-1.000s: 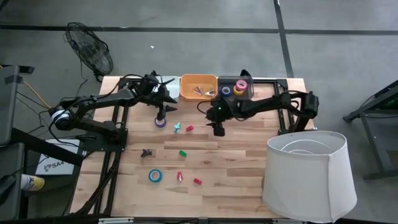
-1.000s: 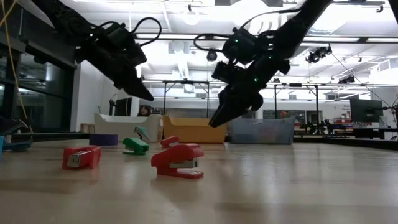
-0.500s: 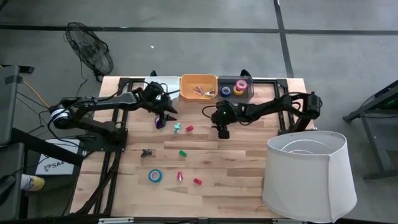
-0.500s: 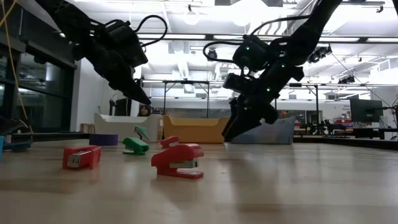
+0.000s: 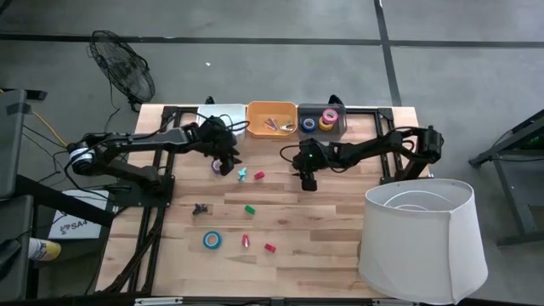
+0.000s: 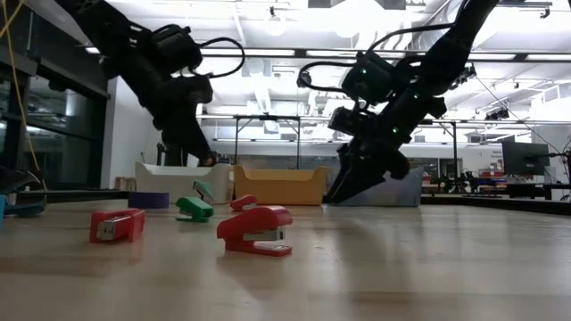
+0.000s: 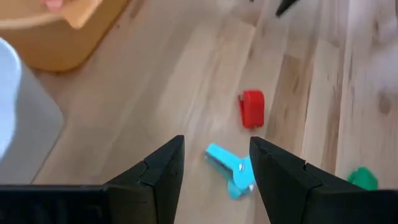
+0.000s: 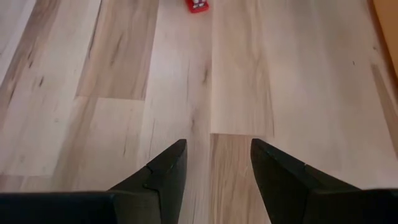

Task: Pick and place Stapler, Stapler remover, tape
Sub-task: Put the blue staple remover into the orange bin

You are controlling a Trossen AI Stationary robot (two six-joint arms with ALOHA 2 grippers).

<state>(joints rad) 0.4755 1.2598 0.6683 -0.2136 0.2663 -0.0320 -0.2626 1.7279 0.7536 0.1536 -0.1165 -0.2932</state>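
My left gripper (image 5: 228, 163) hangs open over the table's far middle, just right of a purple tape roll (image 5: 218, 167). A teal stapler remover (image 7: 231, 171) lies on the wood just ahead of its fingers, and a small red stapler (image 7: 252, 109) lies beyond that. My right gripper (image 5: 307, 181) is open, slanting down over bare wood, with a red stapler (image 8: 198, 5) far ahead of it. A blue tape roll (image 5: 211, 240), a green stapler (image 5: 250, 208), a black stapler remover (image 5: 201, 208) and a red stapler (image 5: 269, 248) lie nearer the front.
Along the far edge stand a white bin (image 5: 219, 113), an orange bin (image 5: 271, 119) and a dark bin (image 5: 321, 119) holding tape rolls. A large white lampshade (image 5: 421, 238) fills the near right corner. A fan (image 5: 123, 72) stands on the floor beyond the far left corner.
My left gripper has swung a little toward the table's near edge and rolled about its own axis, so it now points more steeply down beside the purple tape. My right gripper has sunk toward the table and shifted toward the right edge. Both stay open.
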